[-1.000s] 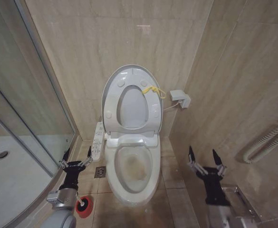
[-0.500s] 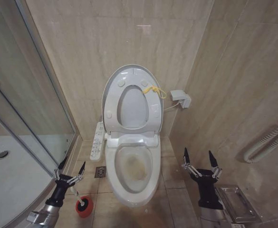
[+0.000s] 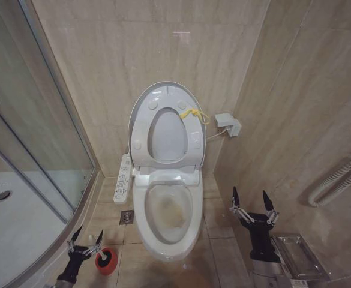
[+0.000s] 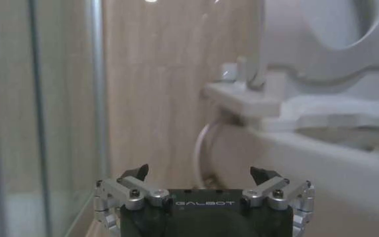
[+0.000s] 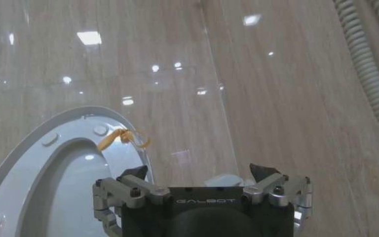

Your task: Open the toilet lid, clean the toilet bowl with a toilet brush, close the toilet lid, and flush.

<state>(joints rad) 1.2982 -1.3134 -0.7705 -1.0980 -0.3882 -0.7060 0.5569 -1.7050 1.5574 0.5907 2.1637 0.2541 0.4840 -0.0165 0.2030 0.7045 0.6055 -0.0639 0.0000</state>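
The toilet lid (image 3: pixel 165 138) stands upright against the back wall. The ring-shaped seat (image 3: pixel 142 129) is raised in front of it, and a yellow cord (image 3: pixel 193 114) hangs at the rim. Below them the toilet bowl (image 3: pixel 166 237) lies uncovered. The toilet brush (image 3: pixel 102 258) stands in a red holder cup (image 3: pixel 108 266) on the floor left of the bowl. My left gripper (image 3: pixel 89 234) is open and empty, low beside the holder. My right gripper (image 3: pixel 250 195) is also open and empty, to the right of the bowl. The right wrist view shows the yellow cord (image 5: pixel 120 137) beyond the right gripper (image 5: pixel 199 170).
A glass shower enclosure (image 3: pixel 37 138) closes off the left side. A button-strip panel (image 3: pixel 123 177) hangs at the bowl's left, with a floor drain (image 3: pixel 127 216) below it. At the right are a wall socket (image 3: pixel 228 125), a corrugated hose (image 3: pixel 337 180) and a metal tray (image 3: pixel 298 255).
My left arm has dropped down and back, so its gripper now sits beside the red holder. My right gripper shifted slightly left, then held still.
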